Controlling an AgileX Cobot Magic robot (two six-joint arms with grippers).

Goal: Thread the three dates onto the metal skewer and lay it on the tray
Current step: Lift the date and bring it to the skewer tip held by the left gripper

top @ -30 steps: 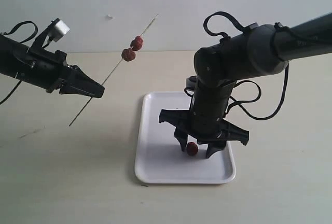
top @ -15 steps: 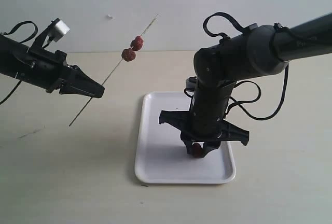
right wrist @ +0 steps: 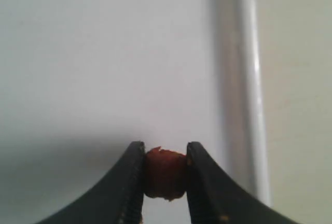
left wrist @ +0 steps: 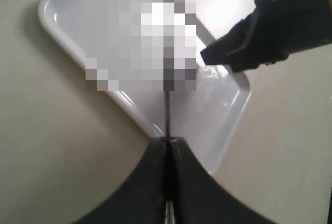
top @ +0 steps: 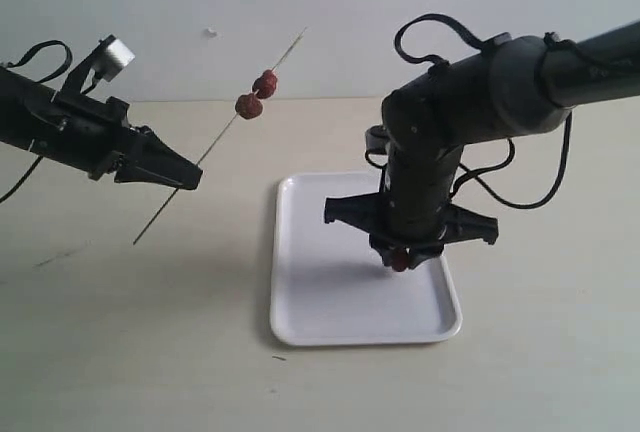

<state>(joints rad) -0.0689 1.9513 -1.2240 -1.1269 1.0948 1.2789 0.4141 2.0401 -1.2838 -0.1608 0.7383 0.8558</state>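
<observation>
1. left fingers (top: 165,169) clenched on the skewer (top: 215,142), held slanted above the worktop (top: 120,332) with two dates (top: 249,105) threaded near its upper end.
2. right fingers (right wrist: 129,182) pinching the third date (right wrist: 164,173) (one finger each side) over the white tray (top: 310,302).

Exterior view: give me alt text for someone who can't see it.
The right black gripper pinches a small wrinkled red-brown date over the flat white rectangular tray. The left black gripper holds a thin grey metal skewer slanting upward, with two more dates threaded near its upper end.
</observation>
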